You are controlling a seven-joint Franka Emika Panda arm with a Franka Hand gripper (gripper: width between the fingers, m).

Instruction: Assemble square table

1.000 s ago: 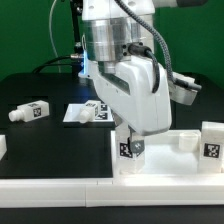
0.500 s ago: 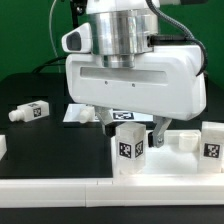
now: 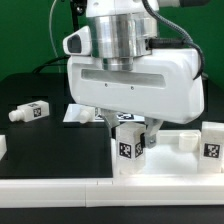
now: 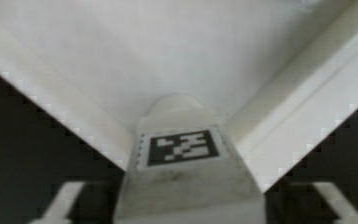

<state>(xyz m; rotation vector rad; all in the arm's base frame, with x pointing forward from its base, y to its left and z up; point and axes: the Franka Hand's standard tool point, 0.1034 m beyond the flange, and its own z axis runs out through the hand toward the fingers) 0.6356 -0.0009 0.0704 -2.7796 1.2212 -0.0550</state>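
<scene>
White two-finger gripper [image 3: 128,132] hung at lower centre of the exterior view, fingers pointing straight down. Jaws were released: in the wrist view both fingertips [image 4: 59,203] stood off the part with a dark gap on each side, nothing clamped. Between them, directly below the palm, stood a short white plastic leg with a black-and-white square tag [image 3: 127,151] on its face. The leg's long axis was vertical, in line with the gripper's own axis, so the fingers bracketed it across its width. Judged: closing in place would take it, with no sideways travel needed.

The leg's foot sat at a corner of the large white plastic square slab with raised rim [image 3: 168,170], lower right of the exterior view. The wrist view showed two smooth rim walls [image 4: 309,90] meeting behind the leg. Whether it was fully seated could not be told.

A second upright tagged leg [image 3: 213,141] stood at the right edge of the frame. A third tagged leg [image 3: 28,111] lay on its side at left, on the matte black table [image 3: 50,145]. The marker board [image 3: 82,113] lay flat behind the gripper, partly hidden.
</scene>
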